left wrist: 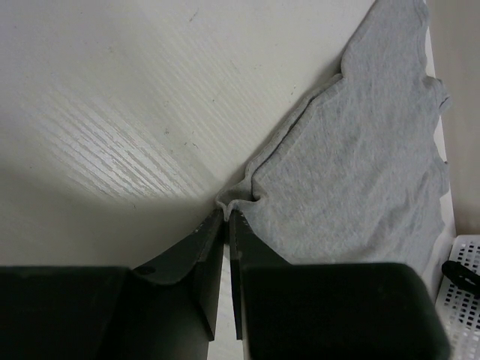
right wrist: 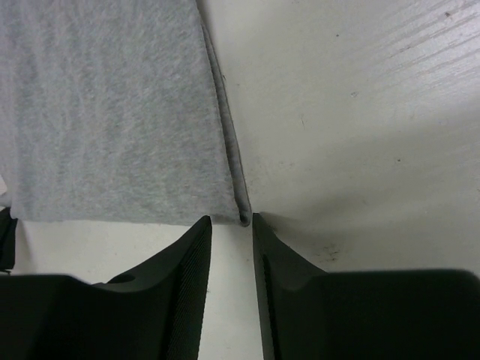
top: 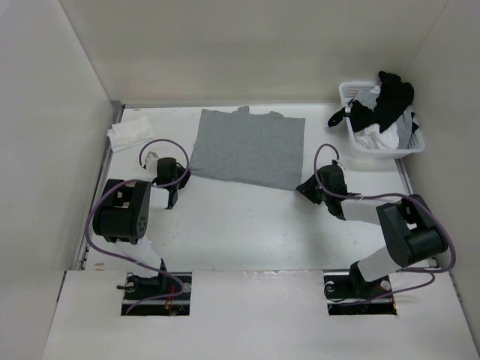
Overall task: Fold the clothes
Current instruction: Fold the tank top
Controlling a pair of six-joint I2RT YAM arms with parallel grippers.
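Note:
The clothes, a light-grey T-shirt (top: 247,146), lie flat at the back middle of the table. My left gripper (top: 184,177) sits at the shirt's near left corner. In the left wrist view the shirt (left wrist: 367,165) spreads to the right, and the left gripper (left wrist: 226,214) is shut on a small raised pinch of its edge. My right gripper (top: 304,187) is at the near right corner. In the right wrist view the right gripper (right wrist: 232,219) stands open, with the shirt's (right wrist: 112,112) corner hem just at the tips, not clamped.
A white basket (top: 414,142) heaped with black, white and grey garments stands at the back right, and its mesh corner (left wrist: 465,300) shows in the left wrist view. A folded white cloth (top: 131,133) lies at the back left. White walls enclose the table.

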